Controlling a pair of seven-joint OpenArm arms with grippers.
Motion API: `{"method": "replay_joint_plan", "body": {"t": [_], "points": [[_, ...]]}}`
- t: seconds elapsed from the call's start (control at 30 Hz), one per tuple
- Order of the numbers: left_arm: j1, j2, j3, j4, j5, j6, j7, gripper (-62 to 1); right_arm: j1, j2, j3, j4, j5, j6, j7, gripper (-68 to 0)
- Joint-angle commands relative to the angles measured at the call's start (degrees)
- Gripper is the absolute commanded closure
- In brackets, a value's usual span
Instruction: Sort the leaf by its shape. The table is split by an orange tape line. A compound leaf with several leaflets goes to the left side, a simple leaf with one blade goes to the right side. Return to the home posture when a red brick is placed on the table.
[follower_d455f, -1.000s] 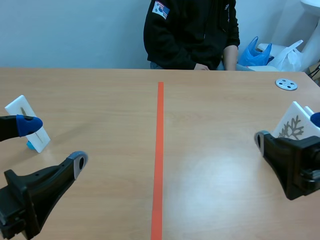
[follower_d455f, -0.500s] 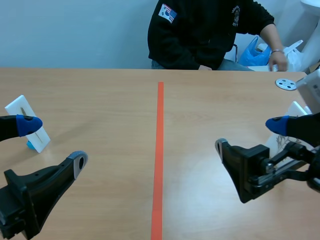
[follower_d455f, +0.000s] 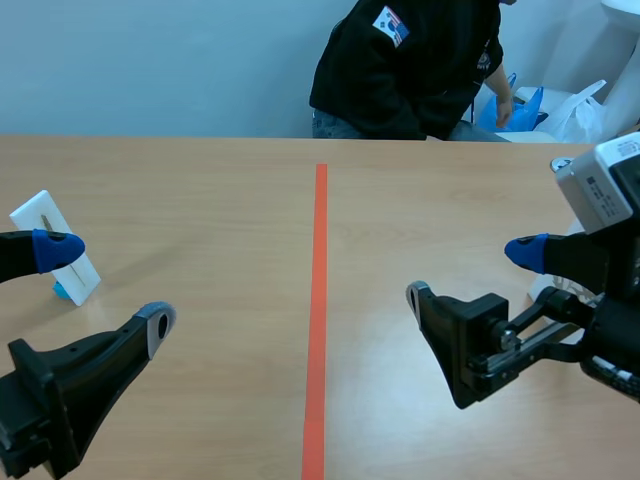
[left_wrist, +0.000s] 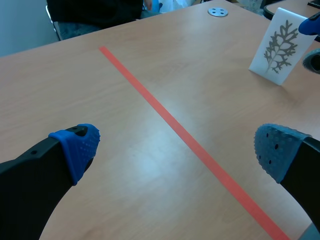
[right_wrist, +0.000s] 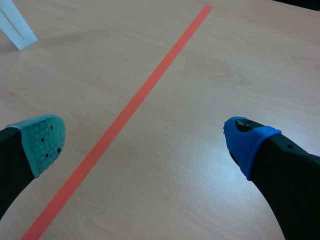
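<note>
The card (left_wrist: 277, 47), judged light, stiff and easily tipped, is best pinched across its side edges; all jaws are spread wide.

Bright, even indoor light, soft, from above. Table (follower_d455f: 200, 190) wood carries pale sheen: broad glare patch right of orange tape line (follower_d455f: 320, 300) in scene view, smaller ones ahead of left gripper (left_wrist: 177, 147) and below right gripper (right_wrist: 145, 140). Shadows faint, soft-edged; dim smudge on table right of white card (follower_d455f: 55, 250) at left. Far wall evenly lit; person's black jacket (follower_d455f: 420, 70) shows little detail
</note>
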Motion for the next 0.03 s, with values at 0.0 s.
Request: {"method": "replay_joint_plan", "body": {"t": [0.0], "points": [[-0.2, 0.3, 0.1, 0.6, -0.3, 0.1, -0.8, -62.3, 0.1, 0.8, 0.7, 1.1, 0.5, 0.0, 1.1, -67.9]]}}
